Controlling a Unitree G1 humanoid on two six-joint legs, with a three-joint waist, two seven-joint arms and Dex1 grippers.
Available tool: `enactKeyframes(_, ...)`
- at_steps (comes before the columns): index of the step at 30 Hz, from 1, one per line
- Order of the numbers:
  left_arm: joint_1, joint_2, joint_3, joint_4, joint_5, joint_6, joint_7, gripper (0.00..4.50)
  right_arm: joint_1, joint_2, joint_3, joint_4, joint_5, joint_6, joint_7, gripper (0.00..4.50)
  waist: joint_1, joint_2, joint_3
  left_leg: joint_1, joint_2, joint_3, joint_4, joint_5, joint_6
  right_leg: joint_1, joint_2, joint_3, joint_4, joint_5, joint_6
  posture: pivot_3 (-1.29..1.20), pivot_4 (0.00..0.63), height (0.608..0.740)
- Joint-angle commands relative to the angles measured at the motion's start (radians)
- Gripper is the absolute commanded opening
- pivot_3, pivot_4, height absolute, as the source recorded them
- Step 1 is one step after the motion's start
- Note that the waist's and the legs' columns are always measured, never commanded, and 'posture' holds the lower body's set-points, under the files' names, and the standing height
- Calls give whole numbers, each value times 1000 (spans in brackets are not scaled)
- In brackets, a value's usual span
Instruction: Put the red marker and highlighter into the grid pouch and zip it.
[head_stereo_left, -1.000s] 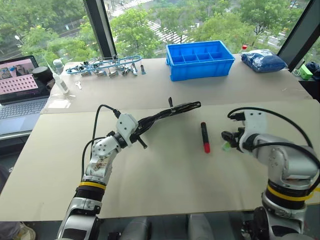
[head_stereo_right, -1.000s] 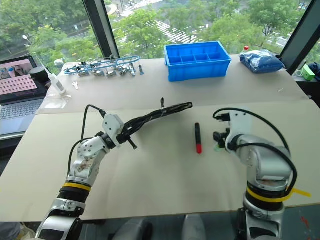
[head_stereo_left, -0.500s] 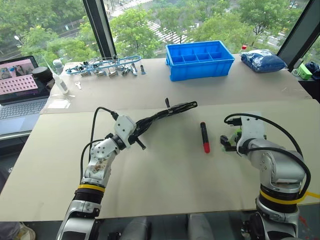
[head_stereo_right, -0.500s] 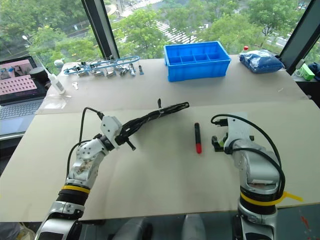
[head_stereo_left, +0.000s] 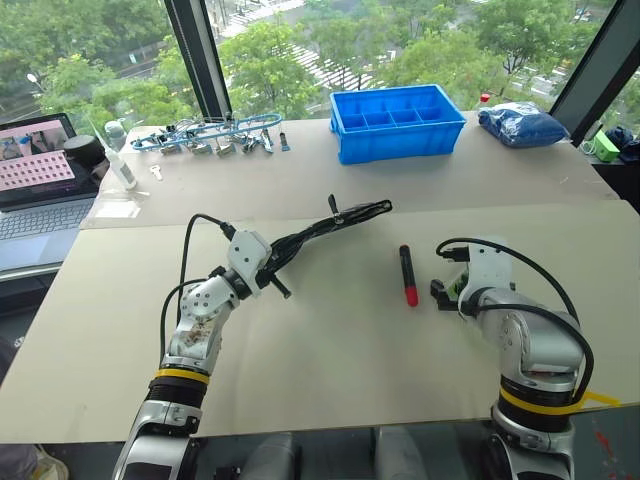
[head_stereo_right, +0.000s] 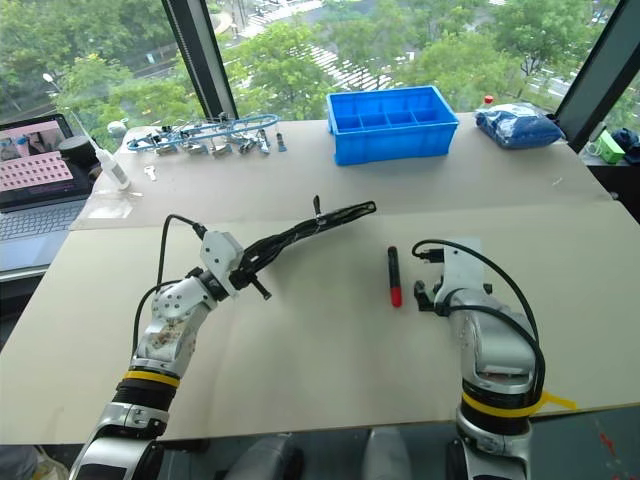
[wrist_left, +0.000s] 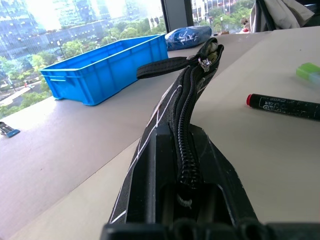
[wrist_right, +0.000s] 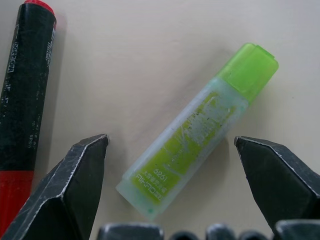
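At frame centre the left claw clamps the pouch, while at right the right claw gapes astride the highlighter, beside the marker.

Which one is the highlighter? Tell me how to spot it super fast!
Find the big beige table and the robot's right gripper near its right side. The highlighter lies flat between that gripper's open black fingers. It is the short, stubby, see-through light-green pen with a bright green cap, unlike the longer red marker lying beside it.
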Motion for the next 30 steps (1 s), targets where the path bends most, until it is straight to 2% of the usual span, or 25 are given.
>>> enactKeyframes(1, -11, 9, 18, -36, -9, -13, 10, 0, -17, 59, -54, 39, 7, 23, -6, 3964, -1, 0, 0, 3, 1, 0, -1, -1, 2, 2, 1, 0, -1, 0, 0, 0, 150, 740)
enactKeyframes(4, -11, 10, 19, -39, -9, -11, 11, 0, -23, 70, -70, 46, 7, 13, 1, 3136, -3, 0, 0, 4, 2, 0, -3, -1, 3, 3, 2, 0, -1, 0, 0, 0, 150, 740)
enactKeyframes(5, -9, 12, 20, -42, -10, -10, 11, 0, -24, 62, -70, 50, 6, 10, 3, 2673, -5, 0, 0, 4, 2, 0, -3, -1, 1, 3, 2, 0, -1, 0, 0, 0, 150, 740)
enactKeyframes(8, -6, 14, 23, -47, -9, -6, 14, 0, -33, 37, -62, 67, 11, -13, 14, 1752, -15, 0, 0, 4, 2, 0, -4, 1, -1, 3, 2, 0, -1, 0, 0, 0, 150, 740)
enactKeyframes(9, -6, 15, 24, -48, -9, -6, 15, 0, -39, 35, -63, 72, 13, -18, 16, 1140, -16, 0, 0, 4, 3, 0, -4, 0, -1, 3, 3, 0, -1, 0, -1, 0, 150, 740)
enactKeyframes(14, -2, 16, 26, -55, -10, -2, 19, 0, -53, 17, -47, 87, 15, -42, 30, 1022, -23, 0, 0, 4, 4, 0, -4, 0, 0, 3, 3, 0, -2, 0, -1, 0, 150, 740)
enactKeyframes(18, -1, 18, 25, -57, -16, 9, 13, 0, -127, -67, -43, 162, 49, -189, 115, 1022, -25, 0, 0, 4, 4, 0, -4, 0, 0, 3, 4, 0, -3, 1, -1, 0, 150, 740)
enactKeyframes(21, 4, 18, 23, -59, -37, 23, -10, 0, -135, -288, 119, 182, 42, -545, 357, 1022, -23, 3, 3, 4, 4, 0, -5, 0, 0, 2, 4, 0, -9, 1, -1, 0, 150, 740)
enactKeyframes(24, 11, 21, 16, -64, -48, 31, -34, 0, -71, -511, 272, 174, -26, -1002, 599, 1022, -21, 3, 3, 2, 4, 1, -6, 1, -3, 2, 4, -1, -9, 1, 0, 0, 150, 740)
enactKeyframes(27, 12, 24, 14, -65, -51, 32, -47, 0, -46, -647, 329, 218, -52, -1287, 731, 1022, -25, 0, 3, 2, 5, 2, -7, 0, -4, 3, 4, -1, -11, -1, 3, 0, 150, 740)
enactKeyframes(30, 8, 23, 19, -63, -53, 35, -50, 0, -60, -730, 379, 270, -127, -1512, 781, 1022, -24, -2, 5, 1, 5, 4, -6, -1, -4, 3, 3, 0, -12, -1, 3, 0, 150, 740)
